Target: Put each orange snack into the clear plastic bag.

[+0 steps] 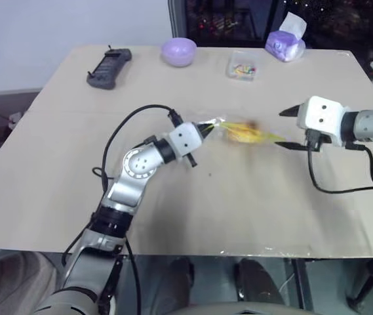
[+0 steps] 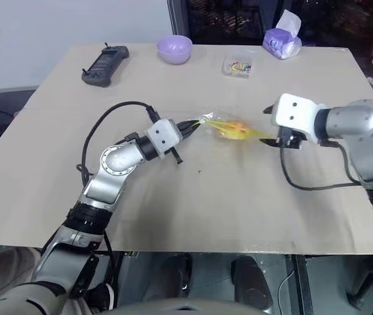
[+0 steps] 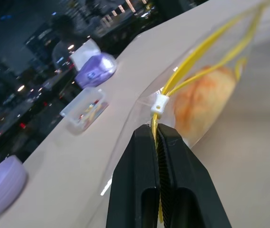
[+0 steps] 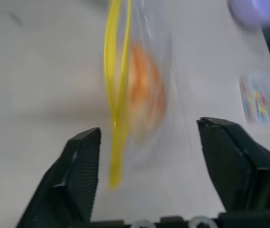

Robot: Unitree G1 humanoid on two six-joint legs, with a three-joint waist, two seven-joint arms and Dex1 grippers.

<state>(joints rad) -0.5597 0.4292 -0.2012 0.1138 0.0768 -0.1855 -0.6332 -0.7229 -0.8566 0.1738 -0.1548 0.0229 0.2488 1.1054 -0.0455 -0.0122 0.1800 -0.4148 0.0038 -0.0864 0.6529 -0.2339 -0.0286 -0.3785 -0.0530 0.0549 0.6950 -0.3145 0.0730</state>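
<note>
The left claw (image 3: 159, 142) is clenched on the clear plastic bag (image 1: 238, 131) near the desk (image 1: 252, 210) middle; the orange snack (image 3: 203, 102) seems inside. The right claw (image 4: 146, 171) is released, so the bag may sag and spill.

Head stereo pair: looking forward and down from above over the whole table (image 1: 55, 164), both arms in frame; same scene in both, slightly offset sideways. Left wrist view: very near, low along the table, sighting past the left tool (image 3: 159, 137) to the clear plastic bag (image 3: 206, 95). Right wrist view: close, angled down between the right tool (image 4: 146, 142) fingers onto the same bag.
</note>
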